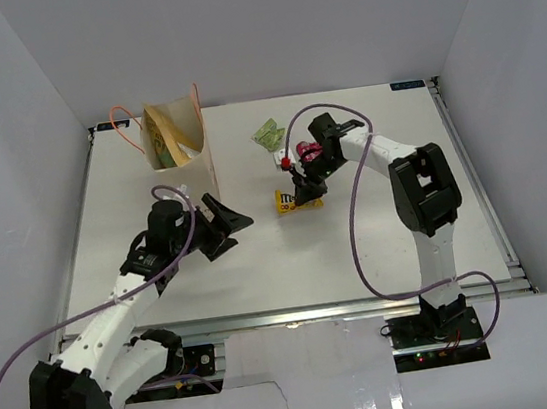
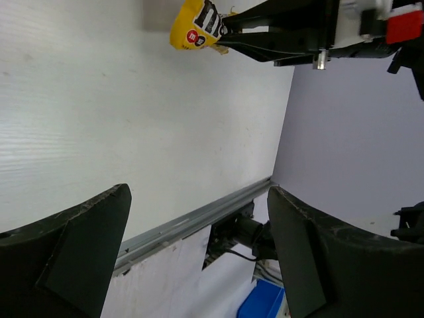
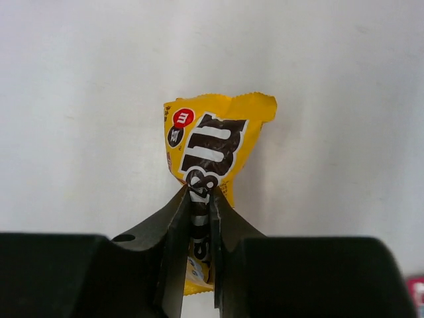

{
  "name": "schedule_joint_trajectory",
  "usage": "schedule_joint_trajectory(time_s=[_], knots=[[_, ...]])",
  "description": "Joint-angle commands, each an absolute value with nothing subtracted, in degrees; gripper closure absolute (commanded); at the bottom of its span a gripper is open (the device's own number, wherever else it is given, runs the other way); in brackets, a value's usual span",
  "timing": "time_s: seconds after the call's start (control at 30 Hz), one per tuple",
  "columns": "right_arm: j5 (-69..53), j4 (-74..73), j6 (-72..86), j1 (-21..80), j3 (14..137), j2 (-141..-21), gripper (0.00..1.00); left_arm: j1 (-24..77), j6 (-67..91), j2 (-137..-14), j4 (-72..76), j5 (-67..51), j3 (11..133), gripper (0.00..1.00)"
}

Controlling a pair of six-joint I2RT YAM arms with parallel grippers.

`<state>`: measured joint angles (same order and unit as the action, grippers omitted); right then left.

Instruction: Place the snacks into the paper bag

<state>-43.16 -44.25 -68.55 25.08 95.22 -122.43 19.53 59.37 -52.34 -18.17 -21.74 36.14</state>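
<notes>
Because the paper bag [image 1: 192,139] is its destination, my right claw [image 3: 199,192] is clamped on the yellow candy packet [image 3: 215,142] edge; left claw [image 2: 197,199] gapes, empty.

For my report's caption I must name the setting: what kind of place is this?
Most likely a robotics lab cell: a white table enclosed by plain white panels, with a left arm and a right arm bolted to a metal rail at its edge.
</notes>
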Motion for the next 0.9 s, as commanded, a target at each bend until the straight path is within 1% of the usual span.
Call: schedule_joint_trajectory(time_s=[0.0,0.03,0.07,0.1,0.2,0.33,0.57,0.67,0.7,0.73,0.8,0.87], knots=[[-57.1,-46.0,-60.1,25.0,89.2,-112.3,0.8,25.0,61.6,-57.7,-7.2,-17.7,37.5,0.06],[-59.0,-45.9,-57.5,25.1,85.5,-110.8,0.8,25.7,61.4,-59.4,-4.2,-17.1,37.7,0.06],[-63.1,-45.8,-56.3,25.0,83.9,-109.7,0.8,26.7,61.1,-61.0,-2.6,-17.2,38.1,0.06],[-64.9,-45.7,-55.1,25.0,82.4,-107.8,0.8,27.1,60.6,-64.4,-1.3,-17.7,38.4,0.06],[-69.9,-44.2,-51.0,25.2,77.6,-104.6,0.81,28.8,59.4,-69.4,1.5,-19.6,41.6,0.06],[-70.7,-38.9,-46.0,25.5,73.5,-101.0,0.81,31.0,58.7,-75.6,3.6,-20.7,45.0,0.06],[-70.2,-33.1,-40.7,25.9,70.8,-98.9,0.81,33.7,59.8,-78.7,6.8,-22.5,45.8,0.08],[-70.0,-31.6,-39.1,26.1,71.2,-99.1,0.82,34.5,60.5,-79.7,7.3,-23.5,45.7,0.13],[-69.9,-30.6,-38.7,26.2,71.4,-99.1,0.82,34.6,60.6,-80.0,7.3,-23.6,45.6,0.19],[-69.8,-30.1,-37.6,26.3,71.5,-99.1,0.82,34.6,60.7,-80.2,7.4,-24.0,45.7,0.21],[-69.6,-29.2,-36.6,26.3,71.5,-99.1,0.82,35.1,61.0,-80.3,7.4,-24.0,45.7,0.28],[-69.5,-28.4,-35.9,26.5,71.4,-99.1,0.82,35.1,61.1,-80.3,7.5,-24.0,45.7,0.34]])
